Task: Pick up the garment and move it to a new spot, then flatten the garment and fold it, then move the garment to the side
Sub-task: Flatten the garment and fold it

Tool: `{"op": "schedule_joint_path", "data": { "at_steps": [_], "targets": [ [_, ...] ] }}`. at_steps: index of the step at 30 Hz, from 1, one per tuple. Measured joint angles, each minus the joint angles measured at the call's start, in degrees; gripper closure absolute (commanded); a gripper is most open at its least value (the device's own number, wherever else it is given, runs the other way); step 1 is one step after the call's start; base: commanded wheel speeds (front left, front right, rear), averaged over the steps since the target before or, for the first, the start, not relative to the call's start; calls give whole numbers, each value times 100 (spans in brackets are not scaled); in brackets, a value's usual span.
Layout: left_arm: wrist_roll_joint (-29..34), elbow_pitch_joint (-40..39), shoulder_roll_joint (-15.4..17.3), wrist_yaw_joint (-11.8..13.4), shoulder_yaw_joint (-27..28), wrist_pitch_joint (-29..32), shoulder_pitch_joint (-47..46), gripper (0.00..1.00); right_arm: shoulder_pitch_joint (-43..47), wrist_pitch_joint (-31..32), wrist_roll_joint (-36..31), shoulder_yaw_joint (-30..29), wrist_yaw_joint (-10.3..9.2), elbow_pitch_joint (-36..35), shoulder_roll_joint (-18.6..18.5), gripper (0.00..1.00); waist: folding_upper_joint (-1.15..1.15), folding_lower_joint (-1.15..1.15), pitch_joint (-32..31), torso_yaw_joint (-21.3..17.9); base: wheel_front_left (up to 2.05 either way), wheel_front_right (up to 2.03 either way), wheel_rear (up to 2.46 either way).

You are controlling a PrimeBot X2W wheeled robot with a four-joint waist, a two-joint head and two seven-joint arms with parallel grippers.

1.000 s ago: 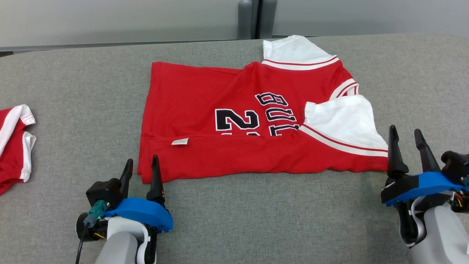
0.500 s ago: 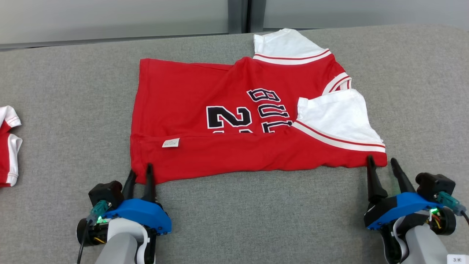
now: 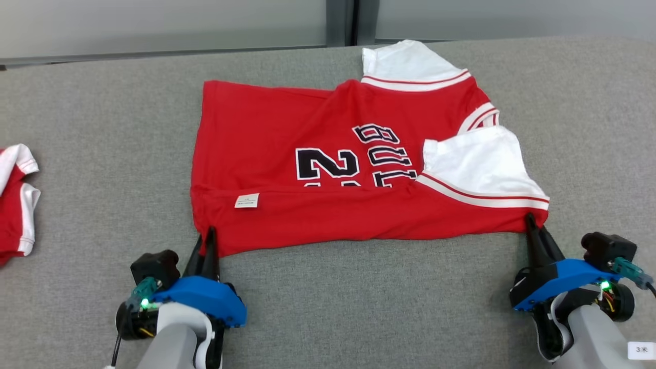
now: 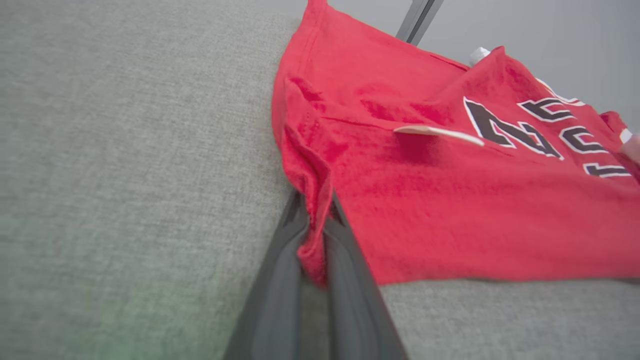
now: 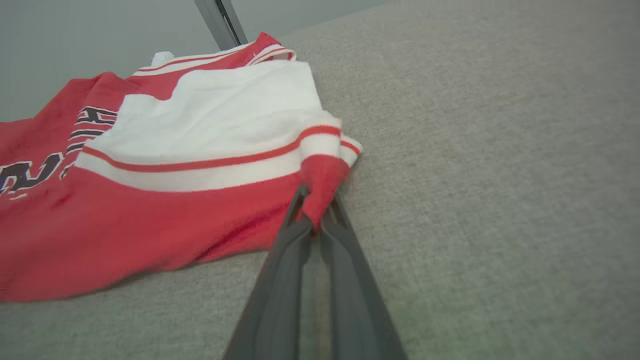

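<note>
Surface: grey fabric table (image 3: 359,297) — your red jersey (image 3: 328,215) lies partly folded.
Left gripper (image 3: 209,237): pinching near-left corner.
Right gripper (image 3: 531,221): pinching near-right corner.

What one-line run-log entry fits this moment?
left gripper: shut on jersey, near left corner | right gripper: shut on jersey, near right corner | jersey: lying on grey surface

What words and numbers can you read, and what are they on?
"BUL": black letters on the red jersey, rest folded under.
"2": black number on the jersey, next digit half hidden.
White tag on the jersey: too small to read.
White sticker, lower right corner: too small.
</note>
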Motion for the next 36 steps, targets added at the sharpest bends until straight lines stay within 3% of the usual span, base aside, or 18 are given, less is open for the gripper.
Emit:
{"op": "schedule_joint_path", "data": {
  "at_steps": [15,21,22,23,24,25,31,36],
  "targets": [
    [187,29,-22,-79,207,32,1033,100,1221,12,367,25,1,-460,21,100,0,-2,-1092,46,0,0,0],
    [62,52,-22,-57,90,32,1257,100,1579,13,448,77,0,-509,16,100,-1,-3,-1238,30,0,0,0],
    [75,14,-22,-20,86,32,1246,68,1580,14,460,75,0,-509,13,100,0,-2,-1216,39,0,0,0],
    [94,-20,-22,9,81,32,1223,0,1577,14,470,67,0,-505,10,89,0,-1,-1195,52,0,0,0],
    [120,-49,-22,31,74,32,1201,0,1567,14,470,56,0,-492,8,56,0,-1,-1175,63,0,0,0],
    [157,-75,-19,55,70,32,1178,0,1541,14,469,42,0,-487,10,0,0,-1,-1148,66,0,0,0],
    [417,-382,-11,121,145,32,786,0,1206,11,316,-240,-1,-769,-38,0,0,-1,-920,88,0,0,0],
    [600,-190,29,125,245,32,137,0,904,12,123,-269,-1,-959,-19,0,0,-1,-659,74,0,0,0]
  ]
}}
